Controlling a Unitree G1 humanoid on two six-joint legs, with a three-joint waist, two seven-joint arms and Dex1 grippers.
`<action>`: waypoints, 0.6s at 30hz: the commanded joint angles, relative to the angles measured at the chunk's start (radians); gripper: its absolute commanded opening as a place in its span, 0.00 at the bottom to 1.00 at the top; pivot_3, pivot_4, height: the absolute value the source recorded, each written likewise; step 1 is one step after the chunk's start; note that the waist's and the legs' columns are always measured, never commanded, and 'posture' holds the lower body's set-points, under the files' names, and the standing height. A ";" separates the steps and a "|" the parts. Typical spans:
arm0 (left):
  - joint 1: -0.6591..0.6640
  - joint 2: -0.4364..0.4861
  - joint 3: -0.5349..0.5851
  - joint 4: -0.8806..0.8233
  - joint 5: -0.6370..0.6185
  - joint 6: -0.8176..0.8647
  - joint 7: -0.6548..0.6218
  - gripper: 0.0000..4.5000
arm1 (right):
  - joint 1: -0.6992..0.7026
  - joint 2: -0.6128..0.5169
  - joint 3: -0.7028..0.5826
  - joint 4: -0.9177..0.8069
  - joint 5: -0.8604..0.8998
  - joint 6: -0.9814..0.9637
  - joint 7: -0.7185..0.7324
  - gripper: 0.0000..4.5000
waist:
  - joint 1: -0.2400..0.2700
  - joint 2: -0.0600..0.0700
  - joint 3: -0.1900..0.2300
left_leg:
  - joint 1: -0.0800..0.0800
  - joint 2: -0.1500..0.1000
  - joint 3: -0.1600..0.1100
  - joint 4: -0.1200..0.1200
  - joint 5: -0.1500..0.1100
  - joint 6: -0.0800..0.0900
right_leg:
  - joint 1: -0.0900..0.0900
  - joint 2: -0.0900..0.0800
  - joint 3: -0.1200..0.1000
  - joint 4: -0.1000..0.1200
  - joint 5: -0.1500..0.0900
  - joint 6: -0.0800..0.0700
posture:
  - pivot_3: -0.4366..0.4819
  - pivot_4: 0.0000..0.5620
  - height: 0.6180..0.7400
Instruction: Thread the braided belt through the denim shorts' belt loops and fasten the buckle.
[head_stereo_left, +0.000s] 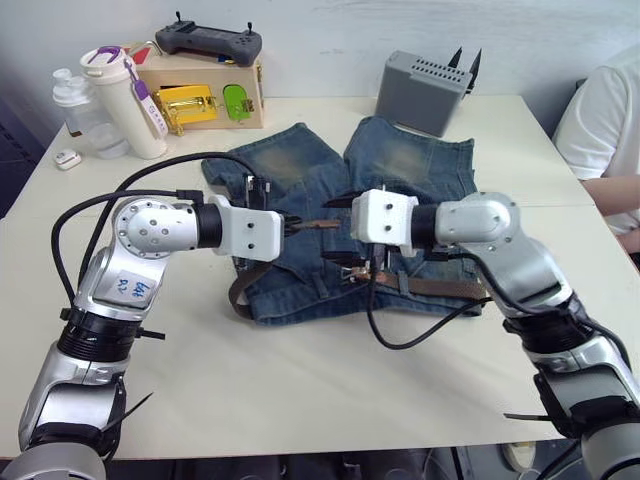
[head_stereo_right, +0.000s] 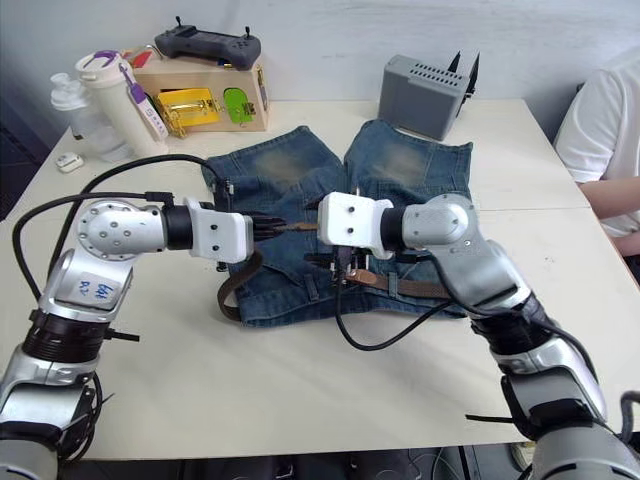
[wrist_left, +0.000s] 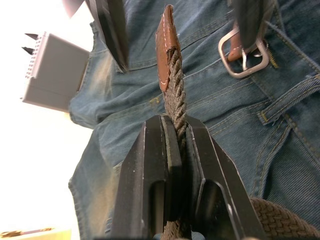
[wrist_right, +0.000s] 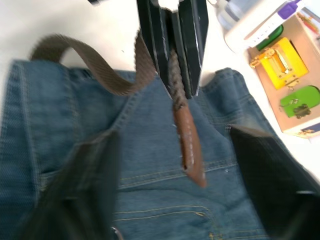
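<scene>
2 pincers: left pincer (wrist_left: 172, 165) clamps braided belt (wrist_left: 175, 95); right pincer (wrist_right: 170, 165) gapes, fingertips blurred.

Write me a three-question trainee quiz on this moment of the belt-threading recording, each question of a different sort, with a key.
1. True or false: the left gripper is shut on the belt, just behind its tan tip.
2. Multiple choice: the right gripper is (A) open, facing the tan tip, (B) shut on the buckle, (C) resting on the grey box.
3. Fill in: the buckle lies on the ___.

Key: 1 true; 2 A; 3 shorts.
</scene>
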 joint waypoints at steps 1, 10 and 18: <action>-0.010 0.000 0.015 -0.025 -0.035 0.015 0.005 0.00 | -0.021 0.015 -0.014 0.016 -0.053 -0.102 -0.030 0.36 | 0.000 0.000 0.000 | 0.000 0.000 0.000 0.000 0.000 0.000 | 0.000 0.000 0.000 0.000 0.000 0.000 | 0.48 0.27 0.96; -0.010 -0.010 0.162 -0.059 -0.298 0.460 -0.003 0.25 | -0.031 0.042 -0.030 0.100 -0.118 -0.244 -0.065 0.00 | -0.002 0.000 0.000 | 0.000 0.000 0.000 0.000 0.000 0.000 | 0.000 0.000 0.000 0.001 0.000 0.000 | 0.48 0.27 0.96; -0.104 0.095 0.595 0.029 -0.657 1.219 0.139 0.99 | -0.059 -0.016 -0.065 0.311 -0.219 -0.509 -0.158 0.00 | -0.006 -0.001 0.000 | 0.000 0.000 -0.001 0.000 0.001 -0.001 | 0.000 0.000 0.000 0.000 0.000 0.000 | 0.48 0.27 0.96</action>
